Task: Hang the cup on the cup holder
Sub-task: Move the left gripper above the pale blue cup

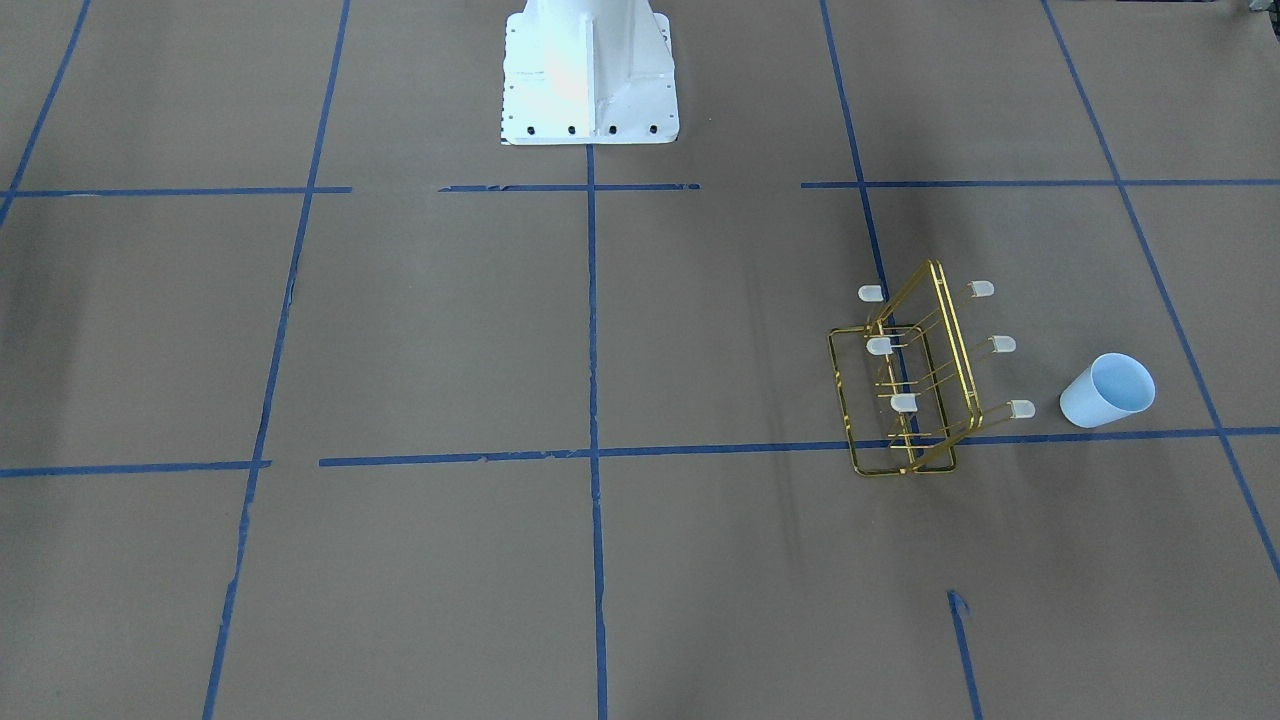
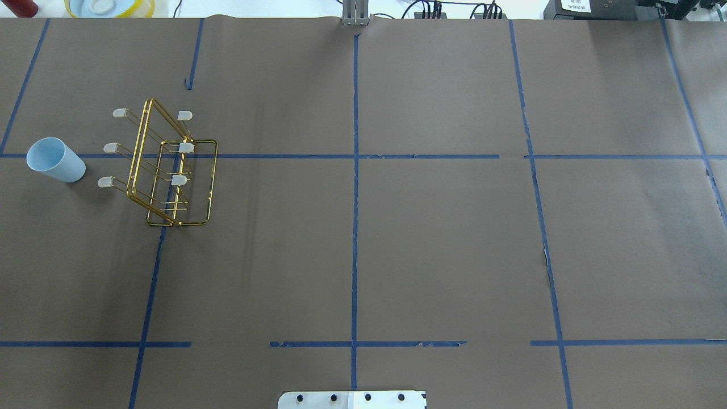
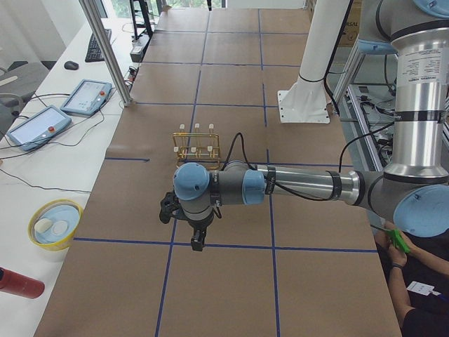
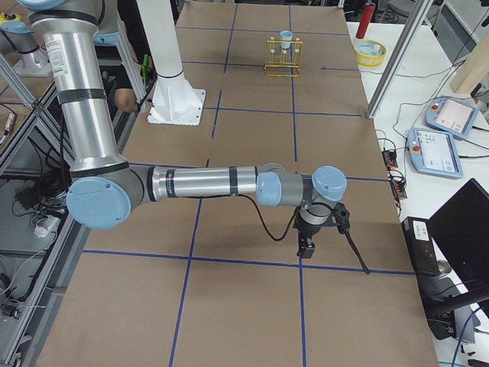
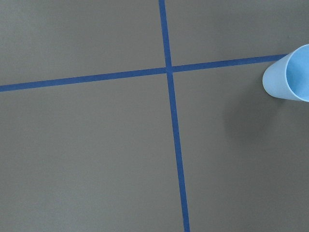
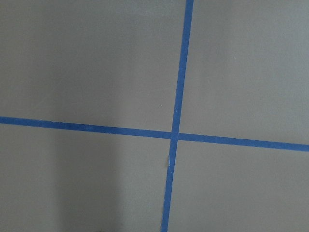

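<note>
Roughly: cup (image 5: pixel 289 72) upright, off to side of L fingers (image 3: pixel 198 242), spread unclear.

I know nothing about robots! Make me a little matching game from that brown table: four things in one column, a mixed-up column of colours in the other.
Things:
1. cup
2. cup holder
3. tape lines
4. robot's base

Colours:
A. gold wire with whitish caps
B. white
C. pale blue
D. dark blue

Pairs: 1-C, 2-A, 3-D, 4-B.
</note>
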Tool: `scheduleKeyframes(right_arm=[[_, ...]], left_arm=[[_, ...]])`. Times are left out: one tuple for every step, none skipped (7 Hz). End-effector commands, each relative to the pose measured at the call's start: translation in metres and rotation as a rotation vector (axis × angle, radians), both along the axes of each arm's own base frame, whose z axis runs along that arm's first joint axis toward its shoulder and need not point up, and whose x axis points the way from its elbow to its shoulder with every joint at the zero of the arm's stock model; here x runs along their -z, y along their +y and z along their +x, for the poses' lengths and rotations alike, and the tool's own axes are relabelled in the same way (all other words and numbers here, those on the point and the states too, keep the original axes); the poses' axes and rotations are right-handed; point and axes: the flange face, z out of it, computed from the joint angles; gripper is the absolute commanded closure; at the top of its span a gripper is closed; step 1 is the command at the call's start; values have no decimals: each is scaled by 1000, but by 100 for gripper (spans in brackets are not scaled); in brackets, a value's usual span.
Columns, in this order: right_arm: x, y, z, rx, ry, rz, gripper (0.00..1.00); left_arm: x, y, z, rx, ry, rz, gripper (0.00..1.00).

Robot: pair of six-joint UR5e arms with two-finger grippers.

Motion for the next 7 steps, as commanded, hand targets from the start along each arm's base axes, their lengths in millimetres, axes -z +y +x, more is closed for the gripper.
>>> scheduleKeyframes(right_arm=[[0, 0, 0, -1, 0, -1, 0], [0, 0, 0, -1, 0, 0, 0], [0, 0, 0, -1, 0, -1, 0], [0, 0, 0, -1, 0, -1, 0], [0, 0, 0, -1, 0, -1, 0], [0, 0, 0, -1, 0, -1, 0], [0, 0, 0, 1, 0, 0, 0]], left_arm=[[5, -4, -1, 2, 0, 13, 0], [6, -5, -1, 5, 0, 12, 0], [5, -6, -1, 6, 0, 9, 0], [7, -7, -1, 22, -3, -9, 0], [3, -8, -1, 24, -1, -21, 0], [13, -9, -1, 26, -3, -9, 0], [36, -14, -2, 73, -4, -4, 0]])
